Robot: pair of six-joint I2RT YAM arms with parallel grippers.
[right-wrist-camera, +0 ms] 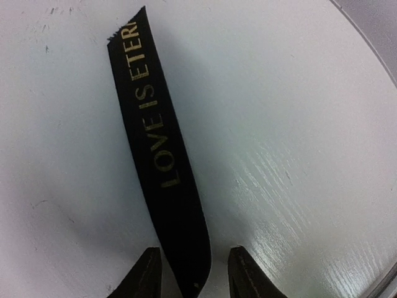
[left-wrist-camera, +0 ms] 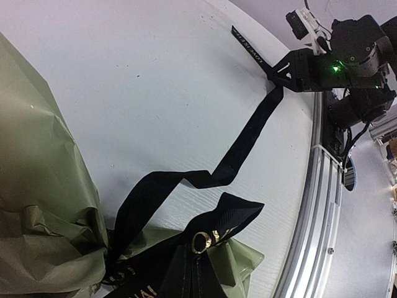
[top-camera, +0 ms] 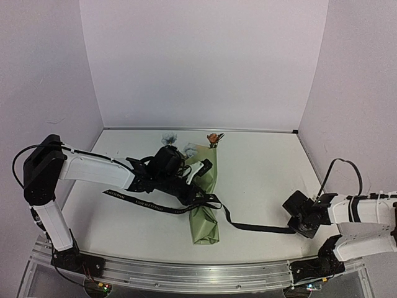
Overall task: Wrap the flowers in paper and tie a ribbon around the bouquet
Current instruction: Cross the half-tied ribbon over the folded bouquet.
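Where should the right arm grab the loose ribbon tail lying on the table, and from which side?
Grip the ribbon near its cut tip, where it lies flat and free on the table, well clear of the bouquet. Probably come straight down with the right gripper, its fingers astride the long edges, pinching across the narrow width. It is thin, so the tips must reach the surface.

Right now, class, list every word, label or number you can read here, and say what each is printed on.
"LOVE IS ETER", cut off at the end: gold letters on the black ribbon, right wrist view.
Lettering on the same ribbon in the top and left wrist views: small or folded, only partly readable.
No other text shows.
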